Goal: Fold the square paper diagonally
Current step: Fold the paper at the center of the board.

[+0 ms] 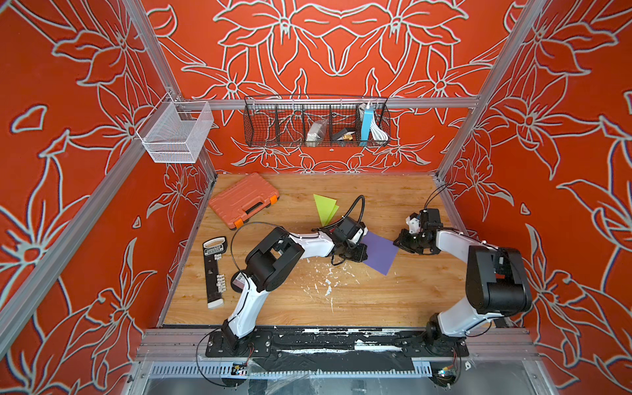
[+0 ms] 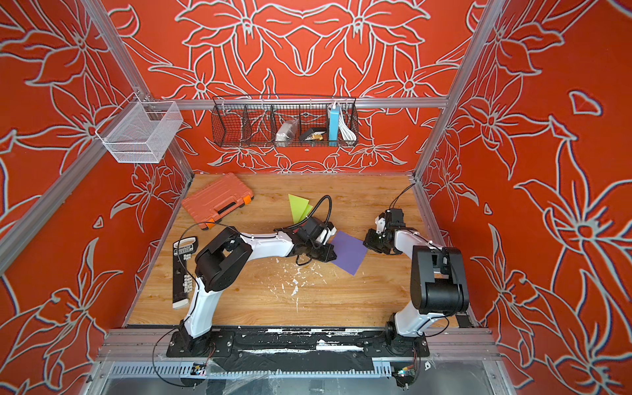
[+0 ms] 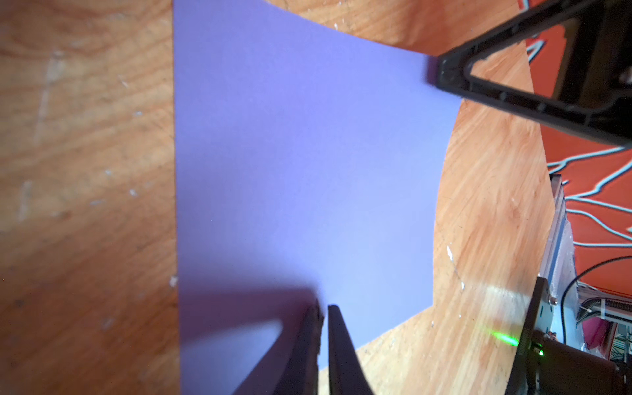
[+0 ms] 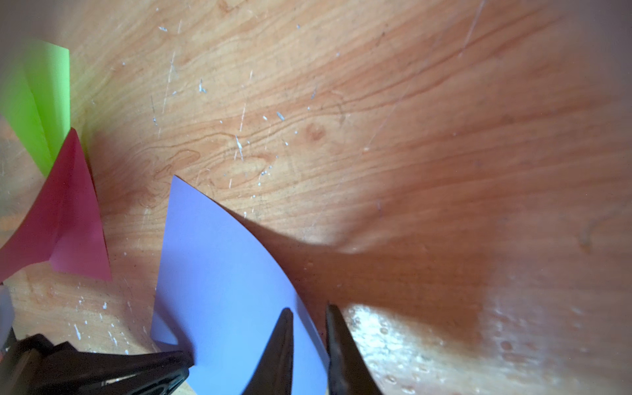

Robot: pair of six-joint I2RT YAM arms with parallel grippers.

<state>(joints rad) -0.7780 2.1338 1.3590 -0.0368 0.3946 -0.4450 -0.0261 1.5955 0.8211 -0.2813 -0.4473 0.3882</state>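
Observation:
The square purple paper (image 1: 381,253) (image 2: 349,251) lies on the wooden table right of centre, its edges curling up off the wood. At the paper's left corner my left gripper (image 1: 362,254) (image 3: 324,307) is shut, pinching the sheet (image 3: 307,154). My right gripper (image 1: 396,242) (image 4: 309,309) is at the opposite, right corner. Its jaws stand either side of the lifted paper edge (image 4: 222,290) with a narrow gap still showing. In the left wrist view, one of its fingertips (image 3: 441,73) rests at that far corner.
A folded green paper (image 1: 325,208) lies behind the left wrist, and a folded pink paper (image 4: 65,219) lies beside it. An orange tool case (image 1: 242,200) sits at the back left and a black tool card (image 1: 215,270) at the left edge. White flecks (image 1: 325,280) dot the wood.

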